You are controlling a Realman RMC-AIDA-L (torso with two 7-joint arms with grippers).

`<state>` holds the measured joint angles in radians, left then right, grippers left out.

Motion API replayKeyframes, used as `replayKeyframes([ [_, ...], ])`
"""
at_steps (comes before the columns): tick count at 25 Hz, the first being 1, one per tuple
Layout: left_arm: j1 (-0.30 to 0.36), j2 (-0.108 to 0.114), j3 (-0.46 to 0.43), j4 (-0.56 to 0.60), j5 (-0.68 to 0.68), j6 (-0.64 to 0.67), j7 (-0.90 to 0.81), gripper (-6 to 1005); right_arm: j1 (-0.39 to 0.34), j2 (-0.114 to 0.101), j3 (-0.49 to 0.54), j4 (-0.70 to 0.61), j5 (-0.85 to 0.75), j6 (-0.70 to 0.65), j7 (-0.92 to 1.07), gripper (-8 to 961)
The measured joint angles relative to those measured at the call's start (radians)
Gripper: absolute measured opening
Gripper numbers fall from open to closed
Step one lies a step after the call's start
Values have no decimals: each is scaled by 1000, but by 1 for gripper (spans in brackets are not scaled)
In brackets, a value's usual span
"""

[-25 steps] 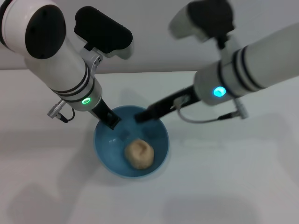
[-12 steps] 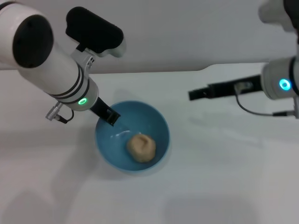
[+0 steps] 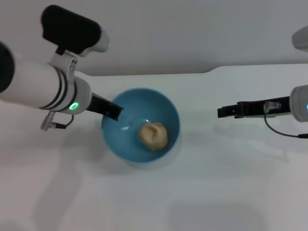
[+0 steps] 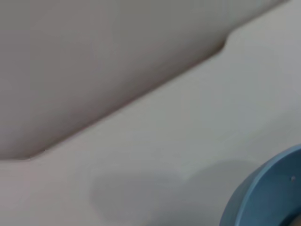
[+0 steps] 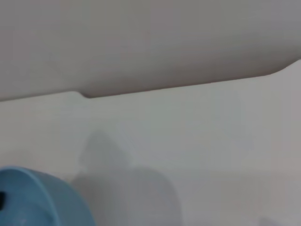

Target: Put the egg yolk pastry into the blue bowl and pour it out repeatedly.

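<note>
The light-blue bowl is near the middle of the white table, tipped slightly toward the right. The tan egg yolk pastry lies inside it, against the right part of the inner wall. My left gripper is shut on the bowl's left rim and holds it. My right gripper hangs over the table well to the right of the bowl and holds nothing. Part of the bowl's rim also shows in the left wrist view and in the right wrist view.
The white table spreads around the bowl. A grey wall stands behind its far edge, which has a small step at the back right.
My right gripper has drawn back from the bowl to the far right. My left gripper has moved the bowl up and back a little, and the pastry has slid to the bowl's right side.
</note>
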<state>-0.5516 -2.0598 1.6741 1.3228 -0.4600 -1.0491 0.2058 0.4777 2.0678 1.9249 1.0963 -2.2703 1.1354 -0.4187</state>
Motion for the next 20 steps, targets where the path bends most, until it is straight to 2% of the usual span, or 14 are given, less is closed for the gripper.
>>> replayKeyframes([
  [3,100,-1,16,48,-7,136,16,-1,-2,0,7,-2,-2,-4,0,522],
  [8,271,2,129,93,-27,472,43,0,5,-1,29,-18,-2,-6,-22,522],
  [10,314,2,167,99,-26,559,48,0,13,-1,34,-30,0,-6,-26,522],
  [15,392,6,230,116,-20,679,64,0,21,-2,47,-44,-4,-11,-28,522],
  [20,525,7,302,145,-19,909,142,0,17,-2,90,-61,-4,-27,-42,522],
])
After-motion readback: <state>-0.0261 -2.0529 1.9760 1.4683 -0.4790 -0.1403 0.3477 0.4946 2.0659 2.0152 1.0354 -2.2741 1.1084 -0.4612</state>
